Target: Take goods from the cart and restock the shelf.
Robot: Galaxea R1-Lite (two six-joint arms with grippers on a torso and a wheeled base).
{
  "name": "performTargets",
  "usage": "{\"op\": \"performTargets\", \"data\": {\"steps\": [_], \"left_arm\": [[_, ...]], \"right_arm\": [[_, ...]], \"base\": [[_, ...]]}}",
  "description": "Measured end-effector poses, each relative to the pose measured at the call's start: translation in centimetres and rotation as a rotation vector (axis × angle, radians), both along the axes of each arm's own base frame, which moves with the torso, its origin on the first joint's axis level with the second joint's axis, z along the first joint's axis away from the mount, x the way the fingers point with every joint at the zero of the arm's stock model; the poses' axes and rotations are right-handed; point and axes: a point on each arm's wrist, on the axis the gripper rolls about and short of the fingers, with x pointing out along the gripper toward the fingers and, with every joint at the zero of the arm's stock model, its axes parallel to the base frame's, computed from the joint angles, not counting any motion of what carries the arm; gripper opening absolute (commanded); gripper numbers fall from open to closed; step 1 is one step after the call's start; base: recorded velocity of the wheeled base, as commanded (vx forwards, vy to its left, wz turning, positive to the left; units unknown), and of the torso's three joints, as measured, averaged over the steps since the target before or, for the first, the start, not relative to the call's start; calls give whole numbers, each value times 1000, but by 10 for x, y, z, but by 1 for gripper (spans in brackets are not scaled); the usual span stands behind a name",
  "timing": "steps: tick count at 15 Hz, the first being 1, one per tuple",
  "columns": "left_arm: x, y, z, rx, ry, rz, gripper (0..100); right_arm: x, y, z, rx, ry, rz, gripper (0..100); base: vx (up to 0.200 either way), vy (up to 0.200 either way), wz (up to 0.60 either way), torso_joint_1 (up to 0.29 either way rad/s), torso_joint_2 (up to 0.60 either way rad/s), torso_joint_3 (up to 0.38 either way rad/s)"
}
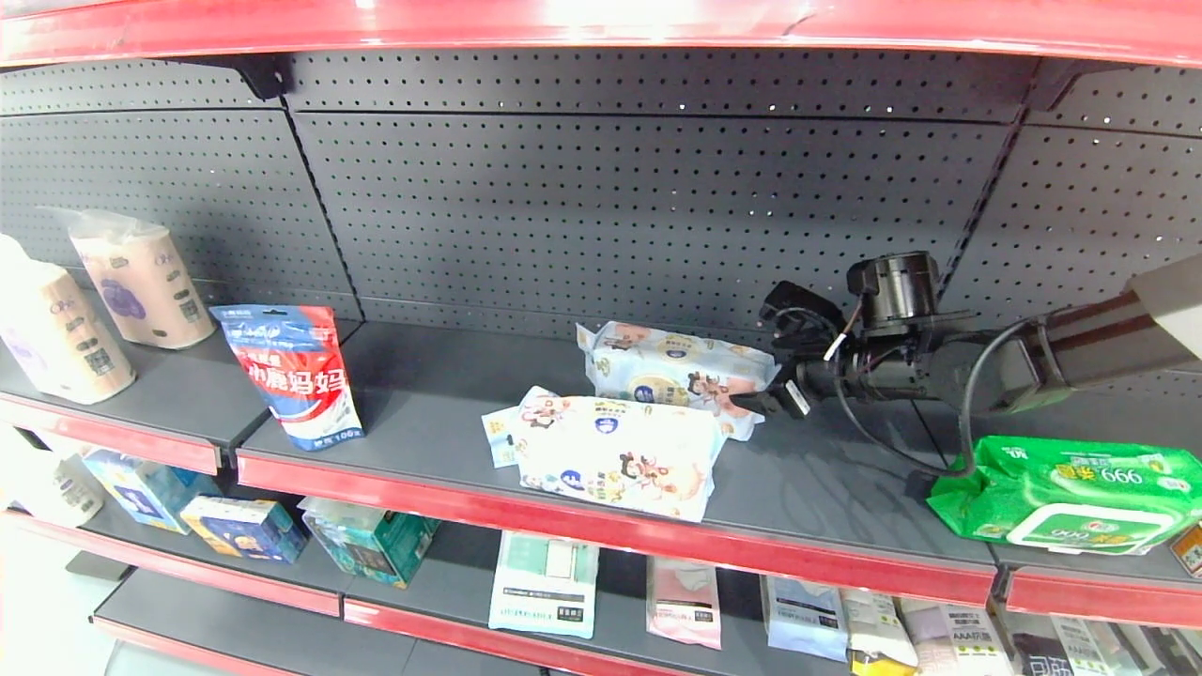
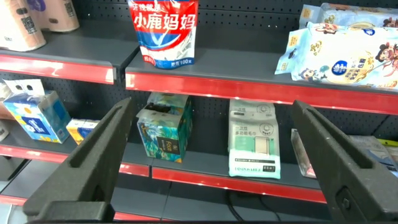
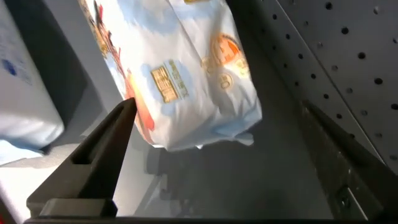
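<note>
lying before right gripper (image 1: 762,400): wipes pack (image 1: 671,371)

Head camera looks forward and down on the shelf (image 1: 441,376) from moderate range. Left wrist camera faces the shelf fronts from lower, sharing the blue-and-red pouch (image 1: 293,376) at the head view's 9 o'clock and the front wipes pack (image 1: 620,455). Right wrist camera sits close on the rear wipes pack (image 3: 186,68).

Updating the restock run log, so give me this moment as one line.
right pincer: open, at end of rear wipes pack | left pincer: open, empty | front wipes pack: lying on shelf
</note>
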Motion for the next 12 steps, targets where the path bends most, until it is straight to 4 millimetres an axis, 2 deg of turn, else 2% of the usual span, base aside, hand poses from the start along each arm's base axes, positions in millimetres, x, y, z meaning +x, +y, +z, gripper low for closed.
{"op": "performTargets", "data": {"steps": [12], "left_arm": [[0, 0, 0, 0, 0, 0, 100]], "right_arm": [[-2, 8, -1, -1, -7, 23, 100]], "base": [[0, 0, 0, 0, 0, 0]]}}
